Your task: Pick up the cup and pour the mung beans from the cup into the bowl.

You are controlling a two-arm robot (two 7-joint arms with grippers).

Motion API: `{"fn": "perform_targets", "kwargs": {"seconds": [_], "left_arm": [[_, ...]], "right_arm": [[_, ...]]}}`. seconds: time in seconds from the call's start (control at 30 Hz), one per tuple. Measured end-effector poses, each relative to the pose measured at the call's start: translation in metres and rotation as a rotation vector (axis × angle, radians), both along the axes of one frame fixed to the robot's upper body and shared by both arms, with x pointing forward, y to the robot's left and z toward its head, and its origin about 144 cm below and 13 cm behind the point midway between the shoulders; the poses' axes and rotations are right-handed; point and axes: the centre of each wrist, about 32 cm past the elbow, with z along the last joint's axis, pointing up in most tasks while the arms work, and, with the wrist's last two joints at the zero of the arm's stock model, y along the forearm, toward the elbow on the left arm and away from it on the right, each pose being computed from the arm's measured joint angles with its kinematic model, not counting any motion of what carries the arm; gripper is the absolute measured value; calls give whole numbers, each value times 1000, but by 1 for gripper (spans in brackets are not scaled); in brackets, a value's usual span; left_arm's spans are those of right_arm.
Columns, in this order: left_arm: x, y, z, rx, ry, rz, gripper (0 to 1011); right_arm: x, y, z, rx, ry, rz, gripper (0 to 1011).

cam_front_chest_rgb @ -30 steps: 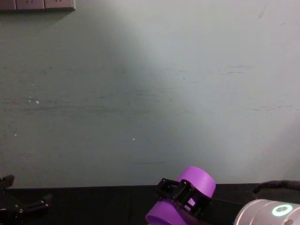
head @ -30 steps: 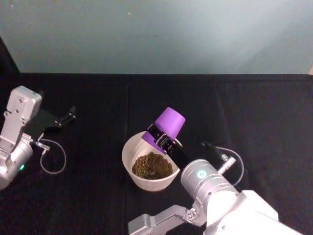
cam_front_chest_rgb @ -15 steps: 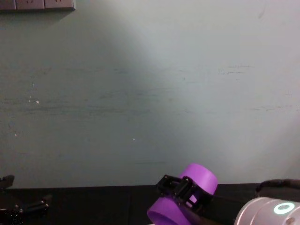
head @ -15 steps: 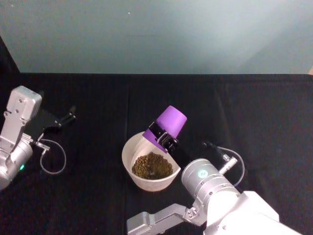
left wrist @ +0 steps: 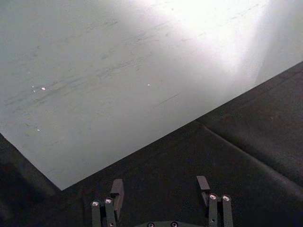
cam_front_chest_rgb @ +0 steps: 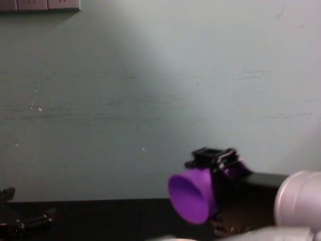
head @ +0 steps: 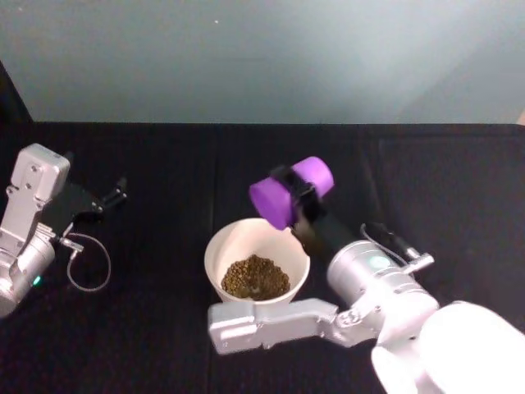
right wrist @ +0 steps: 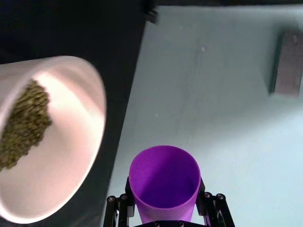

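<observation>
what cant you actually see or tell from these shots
- Head view: right tool blurred; its hold on the small bright purple plastic cup is unclear there.
- Chest view: pale round bowl cut off by the bottom edge.
- Right wrist view: bowl clipped at the left edge; mung beans partly cut off.
- Left wrist view: left tool cropped at the bottom edge.

Cup held on its side above the bowl

The right gripper (head: pixel 300 195) clamps the purple cup (head: pixel 287 191), mouth turned leftward, just behind the bowl (head: pixel 218 248) (mung beans (head: pixel 256 277) heaped inside) on the black table (head: pixel 164 164); the left gripper (head: pixel 115 194) sits apart at the left edge.
</observation>
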Motion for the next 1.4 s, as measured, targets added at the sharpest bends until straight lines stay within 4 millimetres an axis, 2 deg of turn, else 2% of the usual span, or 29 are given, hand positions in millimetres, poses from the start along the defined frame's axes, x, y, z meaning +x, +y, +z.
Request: {"fn": "perform_targets", "kwargs": {"seconds": [0.33,0.4,0.73,0.97,1.2,1.4], "left_arm": [[0,0,0,0,0,0,1000],[0,0,0,0,0,0,1000],[0,0,0,0,0,0,1000],[0,0,0,0,0,0,1000],[0,0,0,0,0,0,1000],[0,0,0,0,0,0,1000]], "right_arm": [[12,-32,6,380,136,-93,721],[15,-44,4,509,186,-114,721],[24,-75,-6,833,311,-130,721],[33,-98,-22,1065,424,-120,721],[50,-124,-51,1328,571,-96,721],[65,-137,-69,1478,672,-59,721]]}}
